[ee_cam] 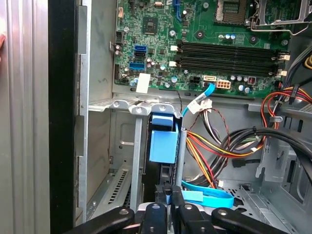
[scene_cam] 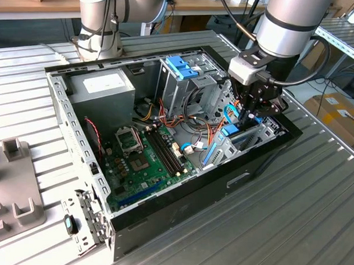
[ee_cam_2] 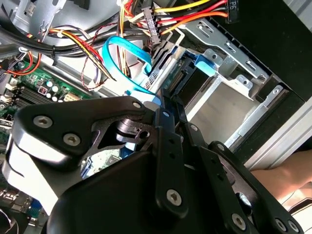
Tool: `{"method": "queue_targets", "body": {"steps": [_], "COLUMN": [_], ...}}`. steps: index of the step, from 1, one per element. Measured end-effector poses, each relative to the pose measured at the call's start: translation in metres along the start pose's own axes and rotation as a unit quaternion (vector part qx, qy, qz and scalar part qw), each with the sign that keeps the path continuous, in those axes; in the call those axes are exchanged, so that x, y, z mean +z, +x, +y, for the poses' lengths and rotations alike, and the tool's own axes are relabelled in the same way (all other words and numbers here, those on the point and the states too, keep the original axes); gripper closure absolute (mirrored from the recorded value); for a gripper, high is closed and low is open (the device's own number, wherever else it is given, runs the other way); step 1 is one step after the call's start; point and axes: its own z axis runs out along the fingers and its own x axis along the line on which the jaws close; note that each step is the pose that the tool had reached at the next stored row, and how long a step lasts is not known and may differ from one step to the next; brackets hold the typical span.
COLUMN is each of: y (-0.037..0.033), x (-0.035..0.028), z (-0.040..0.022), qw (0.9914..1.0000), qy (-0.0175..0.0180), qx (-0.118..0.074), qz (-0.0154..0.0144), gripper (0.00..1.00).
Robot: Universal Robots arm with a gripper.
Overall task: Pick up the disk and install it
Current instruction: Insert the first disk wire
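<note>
1. Reaching into the open computer case point(scene_cam: 162, 210) at the exterior view's right, the claw point(scene_cam: 251, 116) pinches the disk point(ee_cam: 163, 144).
2. The disk stands on edge in the lower drive bay point(ee_cam: 126, 108).

Bay walls hide most of the disk point(ee_cam: 163, 146); tool point(ee_cam: 168, 200) grip seems unclear.
</note>
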Motion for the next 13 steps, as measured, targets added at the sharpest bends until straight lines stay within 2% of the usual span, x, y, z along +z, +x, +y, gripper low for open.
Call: {"method": "queue_targets", "body": {"steps": [2,3,7,10,13], "y": [0.0000,0.0000,0.0001,0.0007,0.0011], "x": [0.0003,0.0002,-0.0023,-0.0115,-0.0180], "z": [0.0000,0.0000,-0.0003,-0.0017,-0.0037], "qw": [1.00000,1.00000,1.00000,1.00000,1.00000], "qy": [0.0000,0.0000,0.0000,0.0000,-0.0002], "qx": [0.000,0.000,0.000,0.000,0.000], "qz": [-0.0003,-0.0001,-0.0001,0.0000,-0.0001], "gripper": [0.83,0.76,0.76,0.76,0.76]}}
